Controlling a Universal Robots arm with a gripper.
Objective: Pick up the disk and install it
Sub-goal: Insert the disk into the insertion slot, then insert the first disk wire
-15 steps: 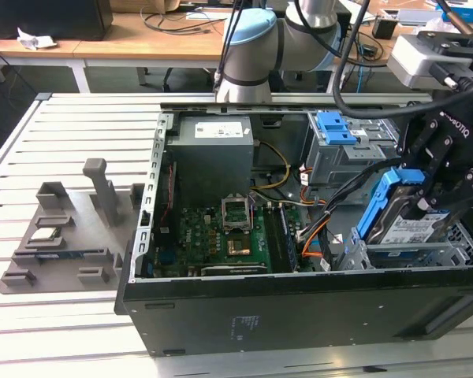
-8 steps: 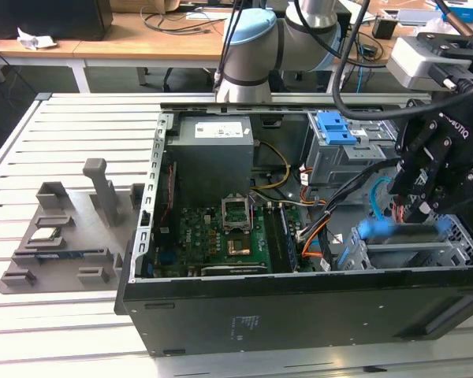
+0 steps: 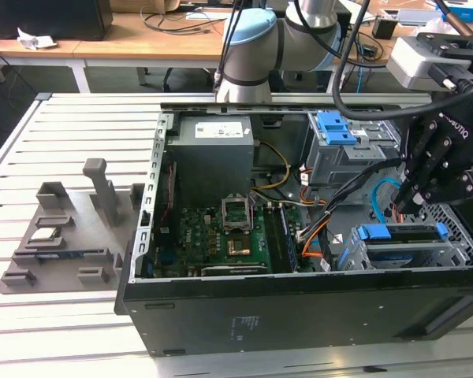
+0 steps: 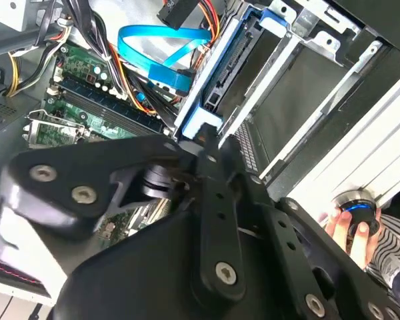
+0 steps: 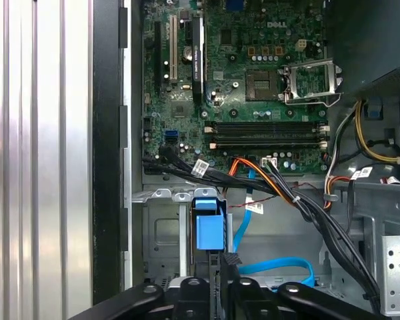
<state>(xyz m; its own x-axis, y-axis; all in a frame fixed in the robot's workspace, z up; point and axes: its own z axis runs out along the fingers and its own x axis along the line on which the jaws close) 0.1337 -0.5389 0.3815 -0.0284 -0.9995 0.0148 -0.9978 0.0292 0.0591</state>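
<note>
The disk [image 3: 402, 234] stands on edge in the drive cage [image 3: 465, 236] at the exterior view's right, front corner of the open computer case, its blue carrier uppermost. My black gripper [image 3: 401, 208] hangs just above it, fingers pointing down and partly open, with nothing visible between them. In the second wrist view the gripper [image 4: 207, 137] meets the blue end of the disk [image 4: 217, 80]; I cannot tell whether they touch. The first wrist view shows the gripper [image 5: 228, 261] close beside the disk's blue tab [image 5: 209, 230].
A grey power-supply box [image 3: 215, 150] and the green motherboard [image 3: 236, 228] fill the case's middle. An upper cage carries a bare blue latch [image 3: 335, 126]. Cables [image 3: 331, 213] cross beside the cage. A grey fixture tray [image 3: 63, 228] lies outside. A person's hand [image 4: 347, 230] holds a button.
</note>
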